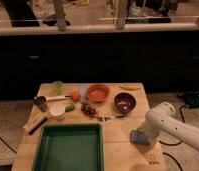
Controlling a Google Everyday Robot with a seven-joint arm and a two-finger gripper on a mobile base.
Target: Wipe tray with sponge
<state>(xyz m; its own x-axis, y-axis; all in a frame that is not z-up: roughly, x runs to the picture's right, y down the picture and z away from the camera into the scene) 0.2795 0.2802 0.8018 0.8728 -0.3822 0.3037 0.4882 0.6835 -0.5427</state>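
Filling the lower half of the view, a pale wooden surface (124,151) carries everything, with a dark counter front and a glass barrier behind it. On its near left part lies the tray (68,150), dark green, rectangular, with a raised rim and a bare floor; its near edge runs out of view.

From the right a white arm (177,128) reaches in and bends down over the near right part of the surface. The end effector (144,133) sits at the arm's low tip, right at the sponge (138,138). Whether it is wide, narrow or gripping cannot be told, since the arm's own body covers it. The sponge, a small blue-grey block, lies on the wood well to the right of the tray and apart from it.

Farther back stand an orange bowl (98,92) near the middle and a dark bowl (125,103) just to its right. A white cup (57,111) stands just beyond the tray's far left corner, with a small green lump (70,106) beside it and a round orange-red thing (74,95) behind that. A pale green cup (57,87) stands near the far left edge, and a small metal cup (41,103) closer to the left edge. A dark cluster (89,109) lies between the white cup and the dark bowl. A thin yellow item (129,88) lies at the far right.
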